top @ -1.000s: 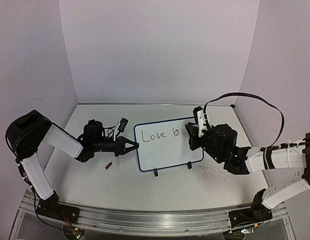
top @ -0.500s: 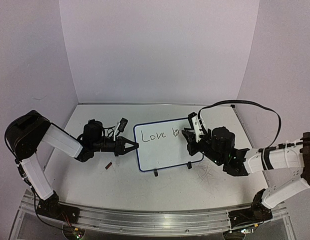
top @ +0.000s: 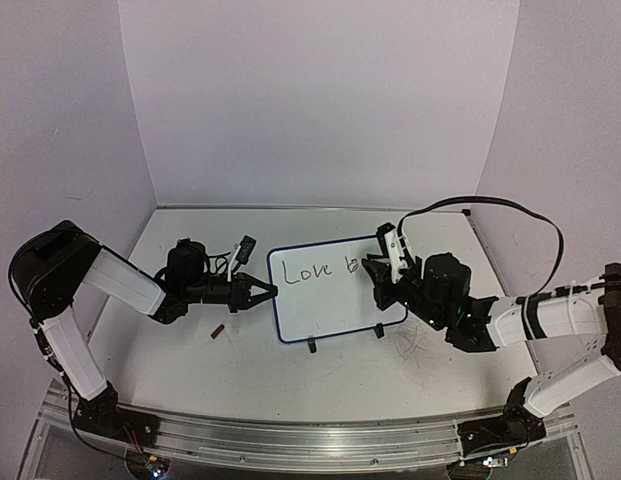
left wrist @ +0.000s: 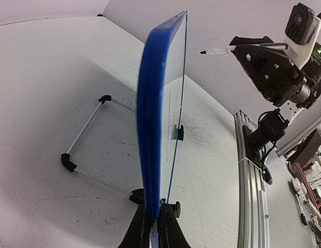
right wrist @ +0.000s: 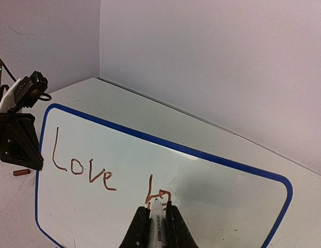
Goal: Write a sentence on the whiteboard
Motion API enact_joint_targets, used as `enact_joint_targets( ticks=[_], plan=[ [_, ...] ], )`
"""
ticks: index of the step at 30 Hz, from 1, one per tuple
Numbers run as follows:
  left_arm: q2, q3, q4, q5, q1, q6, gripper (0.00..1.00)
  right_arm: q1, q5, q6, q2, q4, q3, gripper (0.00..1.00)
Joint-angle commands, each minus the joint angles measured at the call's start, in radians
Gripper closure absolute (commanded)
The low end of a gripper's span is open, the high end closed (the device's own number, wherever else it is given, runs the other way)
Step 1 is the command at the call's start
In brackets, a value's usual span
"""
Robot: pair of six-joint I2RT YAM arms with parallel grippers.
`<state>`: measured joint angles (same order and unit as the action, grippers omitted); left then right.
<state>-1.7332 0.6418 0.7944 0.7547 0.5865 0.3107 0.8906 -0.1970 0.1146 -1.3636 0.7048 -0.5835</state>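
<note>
The whiteboard (top: 335, 305) stands tilted mid-table, white with a blue rim. The sentence (top: 315, 269) reads "Love b" in thin reddish-brown strokes; it also shows in the right wrist view (right wrist: 85, 168). My left gripper (top: 266, 293) is shut on the board's left rim; the left wrist view shows that rim (left wrist: 152, 119) edge-on between the gripper (left wrist: 155, 227) jaws. My right gripper (top: 370, 270) is shut on a marker (right wrist: 157, 225), with the tip just off the board at the "b". In the right wrist view this gripper (right wrist: 156, 209) hides the bottom of the "b".
A small red-brown cap (top: 218, 330) lies on the table left of the board, also in the right wrist view (right wrist: 20, 172). The board's wire stand with black feet (left wrist: 67, 161) reaches behind it. Two front feet (top: 311, 347) rest on the table. Walls enclose three sides.
My right gripper has moved a little left and down in front of the board with the marker, covering the end of the writing. The left arm and the board have not moved.
</note>
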Motion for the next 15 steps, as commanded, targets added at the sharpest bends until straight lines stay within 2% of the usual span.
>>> enact_joint_targets(
  ticks=[1, 6, 15],
  plan=[
    [0.031, 0.019, -0.038, -0.055, -0.005, -0.033, 1.0, -0.005, -0.024, -0.029, -0.034, 0.047, -0.036, 1.0],
    [0.035, 0.015, -0.039, -0.059, -0.005, -0.039, 1.0, -0.011, -0.132, -0.039, -0.018, 0.075, -0.024, 1.0],
    [0.032, 0.024, -0.041, -0.057, -0.005, -0.042, 1.0, -0.012, -0.094, -0.025, -0.054, 0.088, -0.049, 1.0]
  ],
)
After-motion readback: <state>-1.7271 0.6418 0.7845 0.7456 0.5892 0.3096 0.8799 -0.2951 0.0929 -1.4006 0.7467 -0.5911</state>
